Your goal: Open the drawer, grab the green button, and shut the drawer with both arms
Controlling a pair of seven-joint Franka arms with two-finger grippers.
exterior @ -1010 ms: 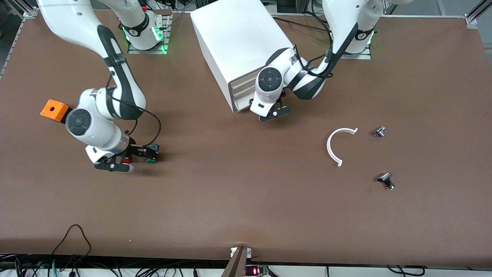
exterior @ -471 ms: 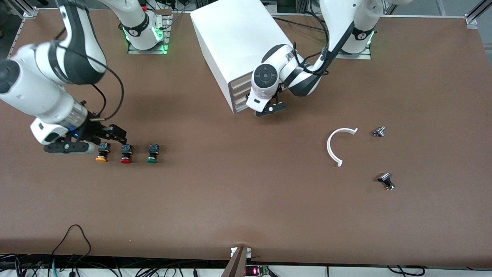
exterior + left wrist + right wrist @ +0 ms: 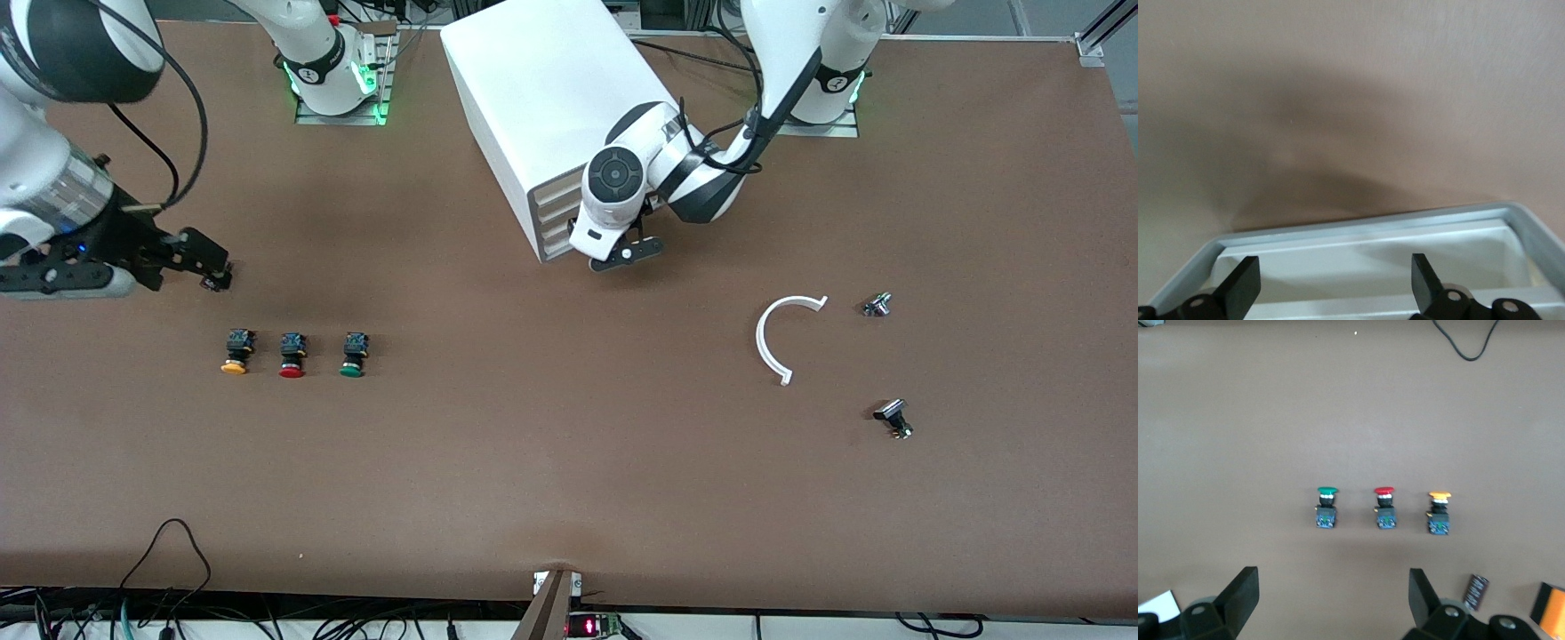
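Observation:
The green-capped button (image 3: 353, 354) stands on the table in a row with a red-capped (image 3: 292, 355) and a yellow-capped one (image 3: 235, 352). It also shows in the right wrist view (image 3: 1327, 507). My right gripper (image 3: 206, 264) is open and empty, raised over the table beside the row toward the right arm's end; its own view shows it wide open (image 3: 1333, 580). The white cabinet (image 3: 551, 98) has all drawers shut; the third drawer (image 3: 553, 231) sits flush. My left gripper (image 3: 618, 249) is open and empty right at the drawer fronts (image 3: 1365, 253), fingers apart (image 3: 1336, 263).
A white curved piece (image 3: 812, 303) and two small metal parts (image 3: 877, 305) (image 3: 893, 418) lie toward the left arm's end. An orange box (image 3: 1551, 620) and a small dark part (image 3: 1476, 592) lie under the right hand. A cable (image 3: 169, 551) loops at the table's near edge.
My right gripper rose from the buttons and swung toward the right arm's end, uncovering the three buttons. My left gripper stayed at the drawer fronts, shifting only slightly.

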